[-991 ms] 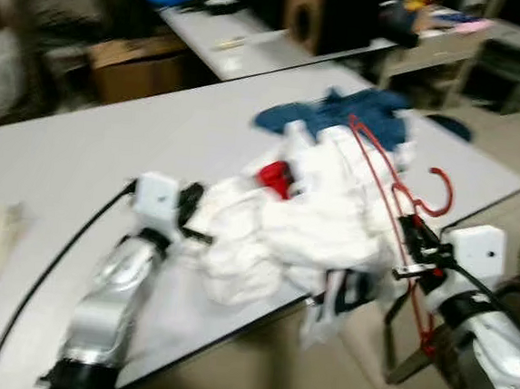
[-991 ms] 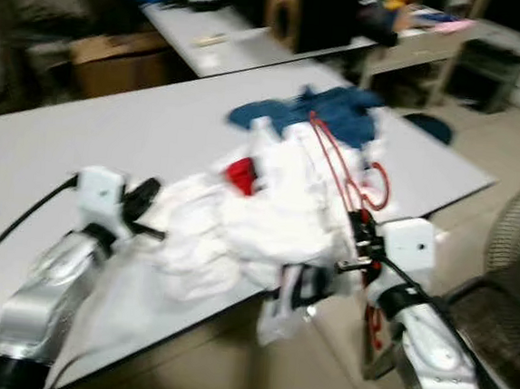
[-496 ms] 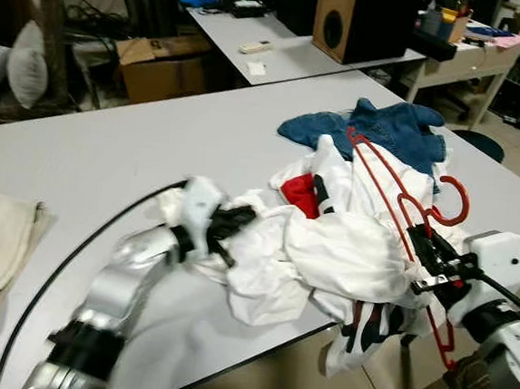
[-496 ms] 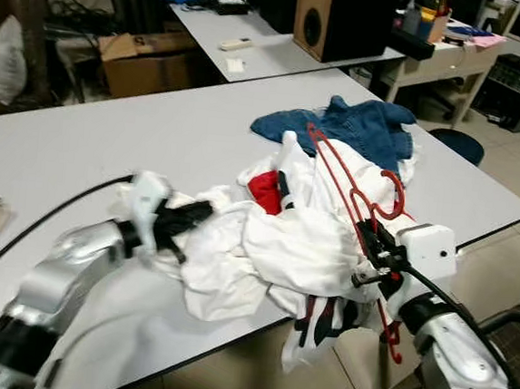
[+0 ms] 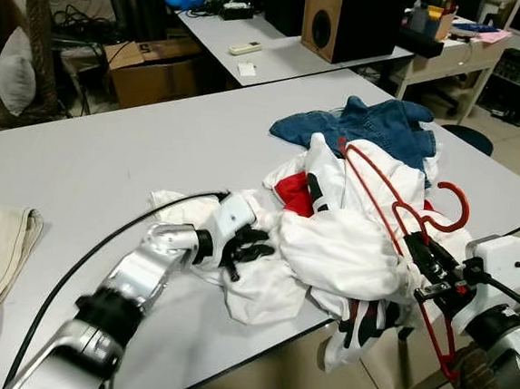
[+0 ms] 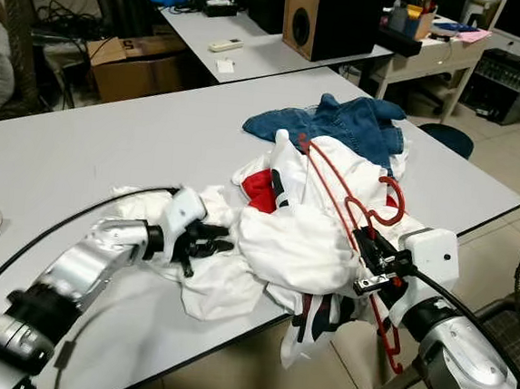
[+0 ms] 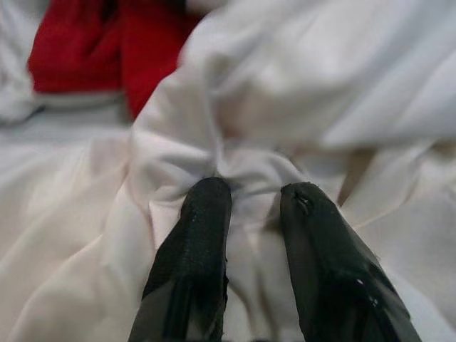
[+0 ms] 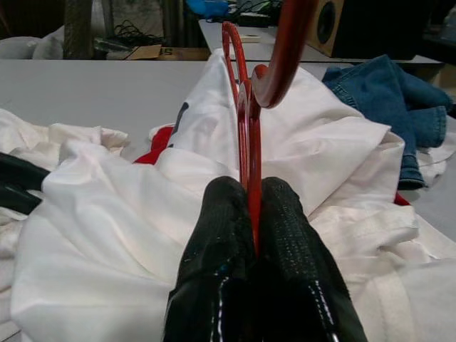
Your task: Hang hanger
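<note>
Since half a second ago, the left claw [image 5: 257, 247] has pushed further into the pile of white clothing [image 5: 346, 248], and its black fingers [image 7: 192, 242] are still parted over the soft, creased white cloth. On the right, the right claw [image 8: 251, 214] is clamped shut on the red hanger [image 5: 395, 215], gripping its thin bar between textured black pads. That hanger is a slim, glossy red frame with a curved hook [image 5: 453, 200] at its top; it lies tilted across the white garments near the edge of the pale grey surface [image 5: 108, 163], its lower end hanging past that edge. A crumpled blue denim piece [image 5: 366, 126] rests behind the pile, and a red patch of fabric [image 5: 293, 190] shows among the whites.
</note>
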